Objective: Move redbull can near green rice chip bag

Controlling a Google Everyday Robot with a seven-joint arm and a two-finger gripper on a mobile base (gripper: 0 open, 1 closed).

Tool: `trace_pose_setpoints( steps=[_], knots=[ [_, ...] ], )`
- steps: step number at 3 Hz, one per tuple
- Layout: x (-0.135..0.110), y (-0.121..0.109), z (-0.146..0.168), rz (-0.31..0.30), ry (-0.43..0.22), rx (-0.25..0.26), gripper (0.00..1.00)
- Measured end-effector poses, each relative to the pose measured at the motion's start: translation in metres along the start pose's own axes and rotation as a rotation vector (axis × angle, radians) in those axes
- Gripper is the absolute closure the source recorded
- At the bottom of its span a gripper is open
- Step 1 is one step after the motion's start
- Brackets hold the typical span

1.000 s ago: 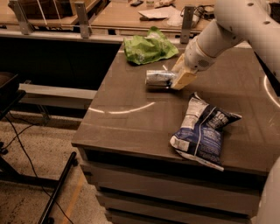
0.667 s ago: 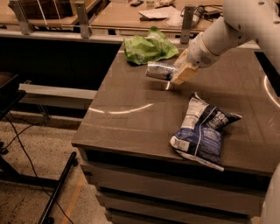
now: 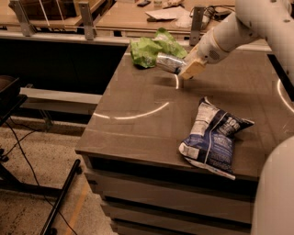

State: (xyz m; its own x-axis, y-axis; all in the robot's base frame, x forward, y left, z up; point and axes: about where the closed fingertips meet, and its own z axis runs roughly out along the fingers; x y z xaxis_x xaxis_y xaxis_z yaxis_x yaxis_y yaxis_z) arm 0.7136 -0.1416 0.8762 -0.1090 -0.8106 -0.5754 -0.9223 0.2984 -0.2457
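The redbull can (image 3: 168, 62) is a slim silvery can, held lying sideways a little above the dark table. My gripper (image 3: 189, 67) is shut on the can's right end, with its tan fingers (image 3: 193, 69) around it. The green rice chip bag (image 3: 149, 47), crumpled and lime green, lies at the table's far left corner. The can's left end hangs just in front of the bag's right side. My white arm (image 3: 234, 28) reaches in from the upper right.
A dark blue and white chip bag (image 3: 212, 136) lies near the table's front right. The table's front edge (image 3: 165, 158) and left edge drop to the floor. A bench with papers (image 3: 165, 13) and metal posts stands behind the table.
My gripper has lifted the can off the table and carried it back, toward the green bag. The bags have not moved.
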Motion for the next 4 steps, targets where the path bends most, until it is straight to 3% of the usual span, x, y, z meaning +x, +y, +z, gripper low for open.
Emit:
trace_pose_setpoints(
  steps=[1,2,3,4],
  knots=[
    [0.001,-0.018,0.014,0.007,0.044,0.01,1.0],
    [-0.001,-0.03,0.022,-0.052,0.077,0.046,0.85],
    [-0.013,-0.034,0.03,-0.143,0.098,0.067,0.62],
    [-0.013,-0.033,0.034,-0.145,0.099,0.062,0.38]
  ],
)
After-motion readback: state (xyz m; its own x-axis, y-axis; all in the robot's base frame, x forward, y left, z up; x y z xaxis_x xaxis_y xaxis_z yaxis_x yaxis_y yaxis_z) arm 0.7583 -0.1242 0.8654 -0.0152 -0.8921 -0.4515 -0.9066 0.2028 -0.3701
